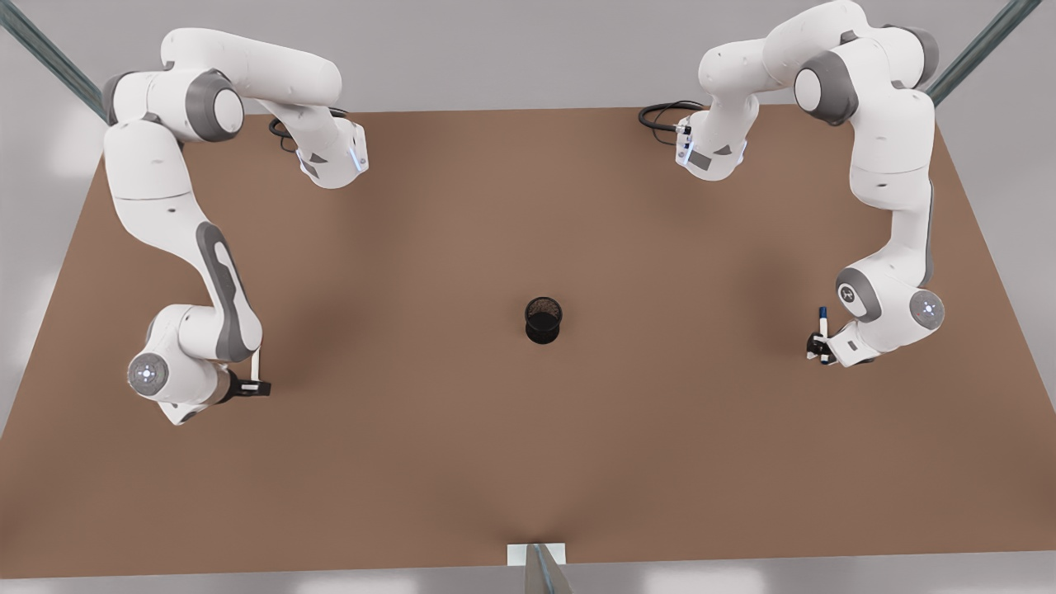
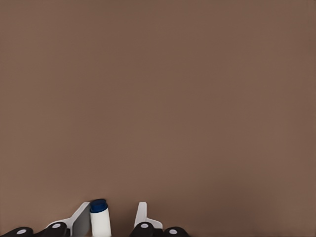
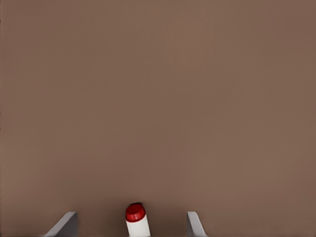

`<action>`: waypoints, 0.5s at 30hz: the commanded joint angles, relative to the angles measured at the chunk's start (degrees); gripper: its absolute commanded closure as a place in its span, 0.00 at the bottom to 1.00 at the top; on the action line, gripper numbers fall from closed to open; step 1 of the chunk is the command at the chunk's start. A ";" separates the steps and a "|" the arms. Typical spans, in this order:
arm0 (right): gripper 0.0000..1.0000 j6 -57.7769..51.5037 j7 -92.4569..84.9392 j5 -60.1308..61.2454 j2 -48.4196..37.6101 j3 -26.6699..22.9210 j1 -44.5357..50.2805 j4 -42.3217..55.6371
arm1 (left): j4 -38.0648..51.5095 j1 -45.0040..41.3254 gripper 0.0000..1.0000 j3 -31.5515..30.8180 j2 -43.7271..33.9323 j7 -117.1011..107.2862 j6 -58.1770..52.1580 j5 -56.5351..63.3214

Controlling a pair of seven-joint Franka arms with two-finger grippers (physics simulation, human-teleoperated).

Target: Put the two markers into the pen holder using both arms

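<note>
on the front view's left, the right tool (image 1: 257,385) stands wide around the red marker (image 3: 137,220). the black pen holder (image 1: 543,319) sits mid-surface (image 1: 528,462). farther right, the left tool (image 1: 818,350) stands around the blue marker (image 1: 822,323), fingers (image 2: 141,215) apart.

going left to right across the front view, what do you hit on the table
right tool with the red marker → pen holder at mid-table → left tool with the blue marker
</note>
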 commanded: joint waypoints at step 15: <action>0.56 -0.22 -1.85 -1.99 -0.68 0.18 -0.28 -2.79 | 0.55 -0.26 0.79 0.01 -0.30 2.50 -0.08 -2.85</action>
